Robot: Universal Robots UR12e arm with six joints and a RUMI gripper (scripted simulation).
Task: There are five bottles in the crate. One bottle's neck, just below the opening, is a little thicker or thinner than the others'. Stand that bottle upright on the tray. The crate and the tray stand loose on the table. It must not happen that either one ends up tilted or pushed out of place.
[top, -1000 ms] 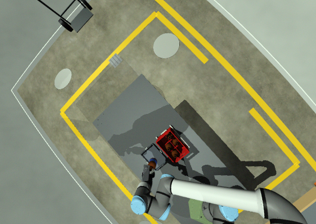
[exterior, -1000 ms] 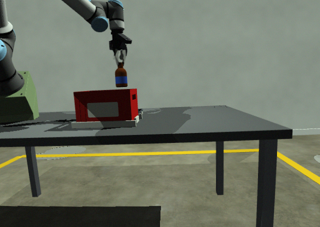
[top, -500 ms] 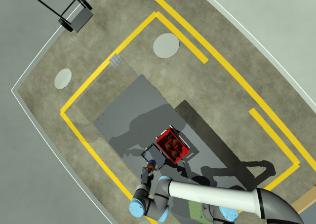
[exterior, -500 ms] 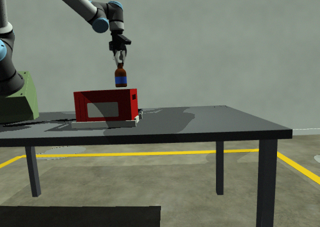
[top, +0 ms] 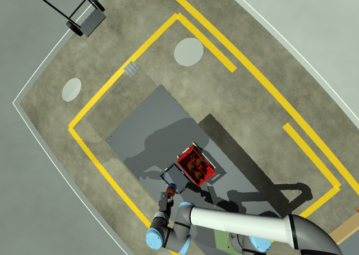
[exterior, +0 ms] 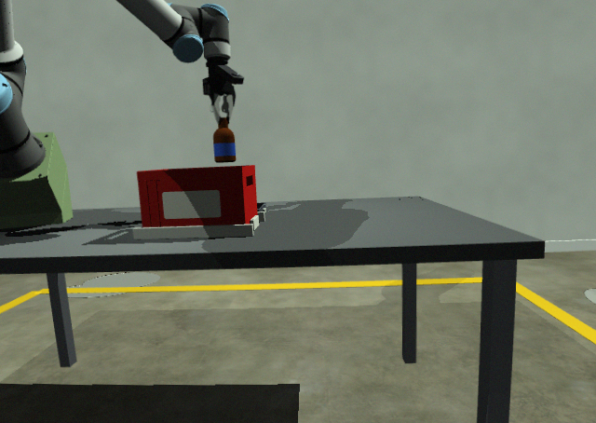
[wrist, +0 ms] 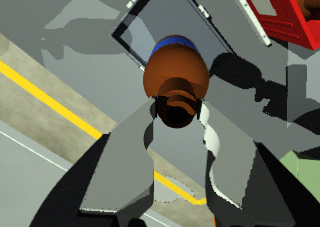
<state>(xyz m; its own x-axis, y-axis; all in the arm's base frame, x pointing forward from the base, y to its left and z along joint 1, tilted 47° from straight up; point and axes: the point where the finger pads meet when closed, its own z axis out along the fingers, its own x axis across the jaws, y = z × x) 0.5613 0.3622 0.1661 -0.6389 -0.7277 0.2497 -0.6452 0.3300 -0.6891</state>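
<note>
My gripper point(top: 169, 196) point(exterior: 223, 119) point(wrist: 176, 98) is shut on the neck of a brown bottle point(top: 171, 190) point(exterior: 224, 137) point(wrist: 175, 77) with a blue label. The bottle hangs upright in the air, its base a little higher than the crate's top. The dark, shallow tray point(top: 176, 176) point(wrist: 172, 17) lies beside the crate. In the top view the bottle overlaps the tray's near edge; whether it is directly above the tray I cannot tell. The red crate point(top: 208, 175) point(exterior: 192, 180) point(wrist: 289, 33) stands upright and holds several brown bottles point(top: 199, 161). Their neck thicknesses are too small to compare.
The crate's wall stands close along one side of the tray. Pale strips point(exterior: 192, 231) point(wrist: 250, 14) lie along the crate's foot. The robot's green base point(top: 222, 240) point(exterior: 40, 183) stands at one end of the grey table point(top: 162, 107) point(exterior: 336, 236).
</note>
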